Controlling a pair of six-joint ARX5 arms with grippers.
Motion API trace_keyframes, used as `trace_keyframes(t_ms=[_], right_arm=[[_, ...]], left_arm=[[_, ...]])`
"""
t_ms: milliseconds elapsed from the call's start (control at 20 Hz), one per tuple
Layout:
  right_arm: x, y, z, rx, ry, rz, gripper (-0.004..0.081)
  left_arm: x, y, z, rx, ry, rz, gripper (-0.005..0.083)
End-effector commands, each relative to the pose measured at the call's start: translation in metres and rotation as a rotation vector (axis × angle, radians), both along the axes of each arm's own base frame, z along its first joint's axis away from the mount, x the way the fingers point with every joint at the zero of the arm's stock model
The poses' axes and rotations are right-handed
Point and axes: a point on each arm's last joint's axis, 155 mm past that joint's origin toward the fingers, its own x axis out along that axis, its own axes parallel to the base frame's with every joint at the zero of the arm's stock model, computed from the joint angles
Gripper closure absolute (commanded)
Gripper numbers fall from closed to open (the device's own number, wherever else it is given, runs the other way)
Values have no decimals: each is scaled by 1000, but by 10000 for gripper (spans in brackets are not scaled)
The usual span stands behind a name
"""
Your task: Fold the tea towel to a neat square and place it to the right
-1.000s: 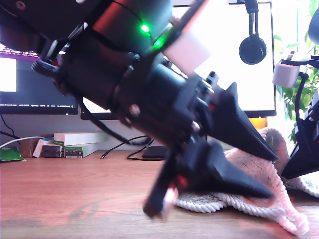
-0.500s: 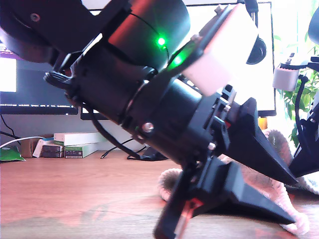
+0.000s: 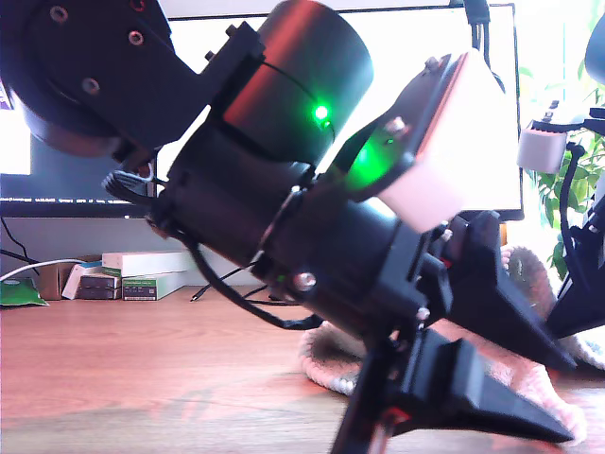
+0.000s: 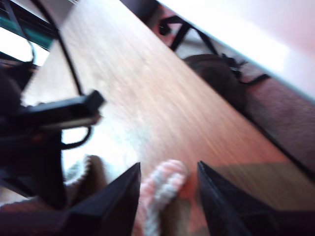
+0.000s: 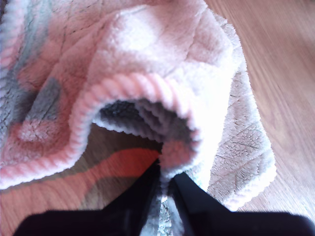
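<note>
Pink tea towel [image 5: 147, 64] pinched in my second tool [image 5: 165, 184]; first tool [image 4: 167, 196] spread around its hem.

The tea towel [image 5: 147, 59] is soft, fluffy terry cloth, pale pink-white with greyish-green patches, its weave faintly quilted and its hem a thick, ribbed cord. The counter [image 3: 142, 369] across the lower left of the exterior view is smooth reddish-brown wood with a fine grain and a low sheen. My second gripper [image 5: 165, 179] has matt black plastic jaws, as does my first gripper [image 4: 167, 196]. The big arm housing [image 3: 284, 123] at upper centre of the exterior view is glossy black with small bright metal screws.
</note>
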Motion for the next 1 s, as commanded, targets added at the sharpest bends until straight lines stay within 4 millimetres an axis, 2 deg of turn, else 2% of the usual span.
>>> trace_keyframes(t_ms=[0,300,450,950], right_arm=[[-3,0,-5,-5,9,4,783],[-3,0,-5,-6,12,4,783],[-3,0,-5,-6,12,4,783],[-3,0,-5,-6,11,5,783]], left_arm=[[-2,-4,-11,14,21,-3,455],[4,-16,-9,7,59,28,461],[3,-14,-12,24,72,31,545],[2,-10,-17,46,176,85,546]])
